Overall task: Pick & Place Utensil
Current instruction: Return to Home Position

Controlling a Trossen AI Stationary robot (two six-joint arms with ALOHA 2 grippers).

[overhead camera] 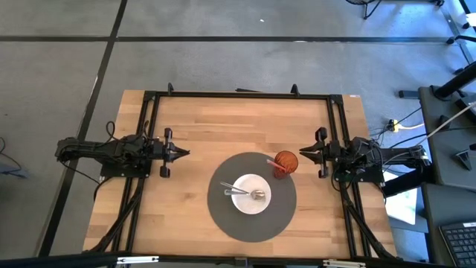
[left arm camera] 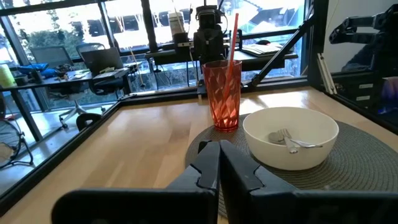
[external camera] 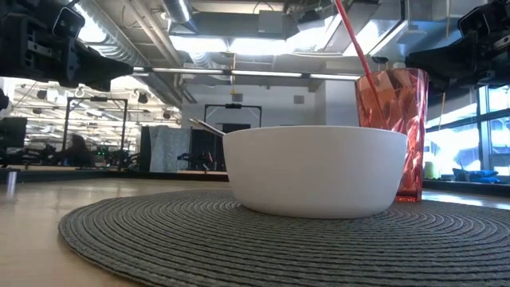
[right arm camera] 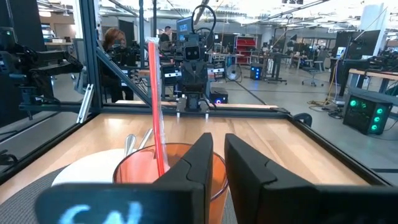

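Fork (overhead camera: 239,193) in bowl (overhead camera: 262,205) mid-mat (overhead camera: 223,216), cup (overhead camera: 285,163) at mat's right edge. Left claw (overhead camera: 186,152) clenched, right claw (overhead camera: 301,155) nearly clenched; mat, bowl and cup between.

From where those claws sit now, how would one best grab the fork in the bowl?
Grip the fork by its handle, which rests over the rim of the bowl on the left arm's side. Come down from above with the left claw; the head lies low inside the bowl.
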